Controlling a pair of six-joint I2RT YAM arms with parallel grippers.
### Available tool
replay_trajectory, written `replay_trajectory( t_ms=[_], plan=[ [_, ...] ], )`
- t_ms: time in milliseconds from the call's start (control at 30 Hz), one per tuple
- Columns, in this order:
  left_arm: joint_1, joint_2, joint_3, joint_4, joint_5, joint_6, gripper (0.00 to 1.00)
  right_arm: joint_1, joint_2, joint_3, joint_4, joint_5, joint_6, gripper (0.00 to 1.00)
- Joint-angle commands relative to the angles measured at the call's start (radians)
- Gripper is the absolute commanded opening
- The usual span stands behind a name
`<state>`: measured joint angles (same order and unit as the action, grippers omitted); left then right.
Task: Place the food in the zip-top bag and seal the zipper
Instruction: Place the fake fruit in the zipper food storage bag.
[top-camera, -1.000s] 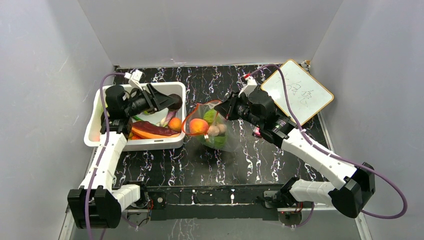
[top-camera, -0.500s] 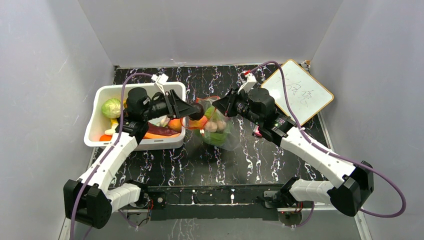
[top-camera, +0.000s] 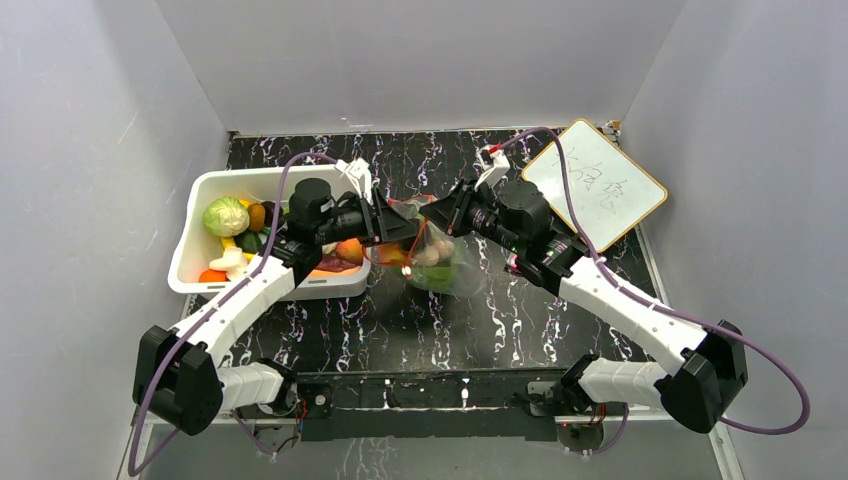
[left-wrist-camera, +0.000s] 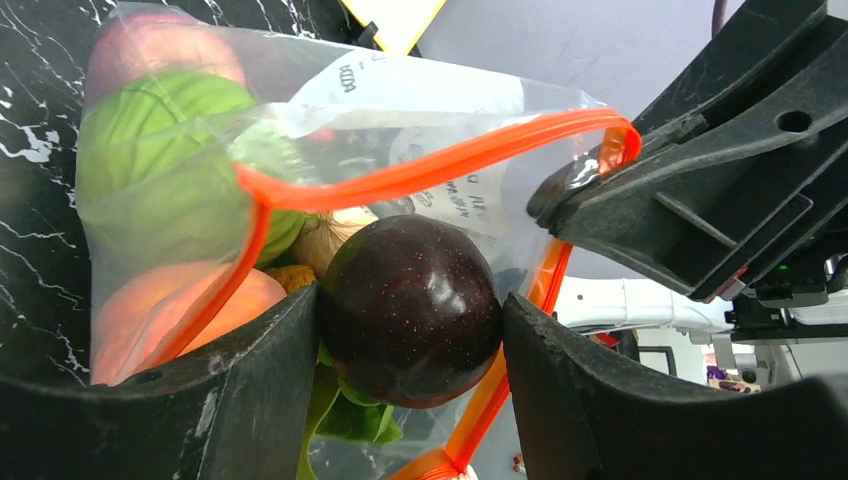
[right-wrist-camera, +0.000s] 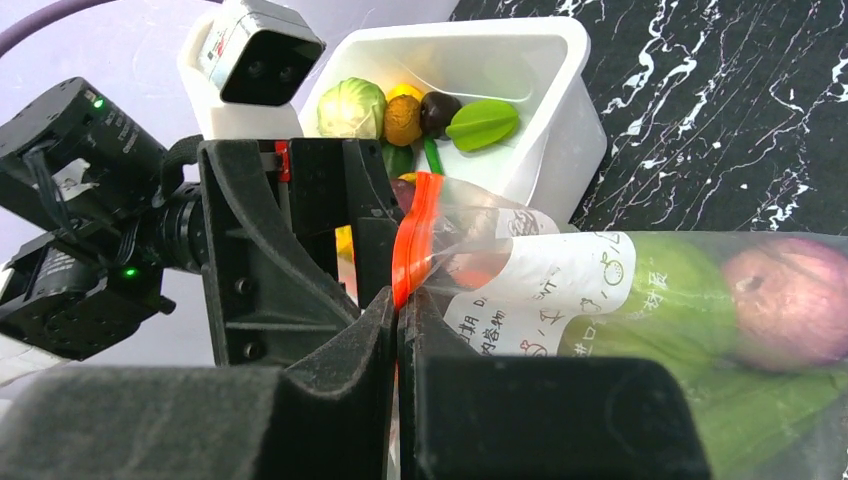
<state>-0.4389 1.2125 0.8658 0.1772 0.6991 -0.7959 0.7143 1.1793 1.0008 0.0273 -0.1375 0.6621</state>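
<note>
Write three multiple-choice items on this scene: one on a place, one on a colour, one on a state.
1. Where is the dark round fruit?
A. In the white bin.
B. Between the left pincer's fingers, at the mouth of the zip-top bag.
C. On the whiteboard.

2. What colour is the zipper?
A. Red-orange.
B. Blue.
C. Green.

3. How is the right pincer?
A. Open above the table.
B. Shut on a cabbage.
C. Shut on the zipper edge.

Key:
1 B: the left wrist view shows the fruit held between both fingers at the open mouth.
2 A: the strip reads red-orange in both wrist views.
3 C: its fingers pinch the strip with no gap.
</note>
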Motion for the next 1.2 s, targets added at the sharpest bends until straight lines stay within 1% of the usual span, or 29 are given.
replay_trajectory(
  t_ms=[0, 100, 233, 433, 633, 733, 967, 1067, 1167],
  plan=[
    [-0.060, -0.015, 0.063, -0.023, -0.062, 0.030, 0.53, 0.005, -0.040, -0.002, 0.135, -0.003, 0.020, 0.00],
    [-0.067, -0.020, 0.085, -0.046, -0.075, 0.037, 0.62, 0.005, -0.047, -0.005, 0.125, 0.020, 0.019, 0.00],
    [-0.070, -0.030, 0.124, -0.090, -0.079, 0.067, 0.66, 0.005, -0.060, -0.022, 0.134, 0.027, 0.020, 0.00],
    [-0.070, -0.062, 0.144, -0.172, -0.142, 0.112, 0.73, 0.005, -0.076, -0.035, 0.124, 0.037, 0.022, 0.00],
    [-0.070, -0.075, 0.162, -0.209, -0.157, 0.140, 0.74, 0.005, -0.073, -0.033, 0.112, 0.042, 0.028, 0.00],
    [-0.070, -0.075, 0.209, -0.287, -0.172, 0.196, 0.75, 0.005, -0.076, -0.031, 0.107, 0.047, 0.034, 0.00],
    [-0.070, -0.110, 0.317, -0.438, -0.280, 0.309, 0.75, 0.005, -0.071, -0.014, 0.089, 0.070, 0.096, 0.00],
    [-0.070, -0.135, 0.322, -0.491, -0.348, 0.353, 0.76, 0.005, -0.070, -0.019, 0.104, 0.086, 0.140, 0.00],
    [-0.070, -0.166, 0.317, -0.535, -0.399, 0.367, 0.76, 0.005, -0.072, -0.021, 0.121, 0.121, 0.182, 0.00]
  ],
)
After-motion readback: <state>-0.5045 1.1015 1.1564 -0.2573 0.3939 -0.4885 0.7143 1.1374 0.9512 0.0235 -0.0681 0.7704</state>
